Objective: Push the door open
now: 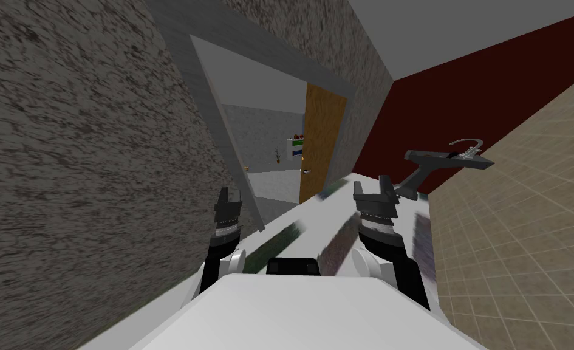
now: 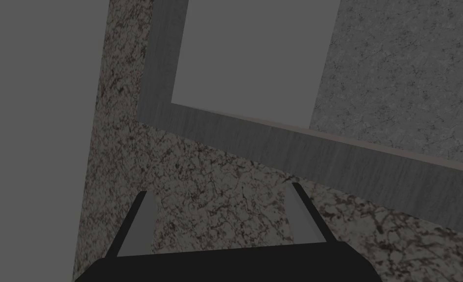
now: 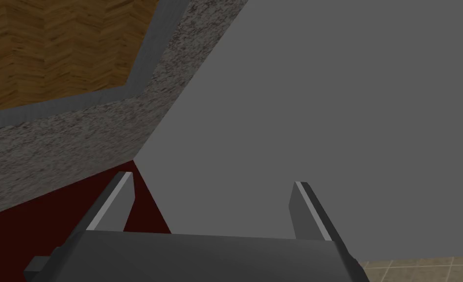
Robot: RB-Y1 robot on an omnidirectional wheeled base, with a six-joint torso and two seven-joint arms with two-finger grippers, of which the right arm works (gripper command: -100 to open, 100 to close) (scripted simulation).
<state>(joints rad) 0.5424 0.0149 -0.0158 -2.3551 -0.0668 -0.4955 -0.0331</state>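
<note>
Both arms reach forward, the wooden door standing ajar beyond them.
Left gripper and right gripper gape wide, empty.

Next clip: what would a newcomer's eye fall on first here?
The orange-brown wooden door stands partly open at the right side of a grey door frame, which is set in a speckled grey wall. To the right, a dark red wall meets a tan tiled wall. The left end effector and right end effector are both open, short of the doorway.
</note>
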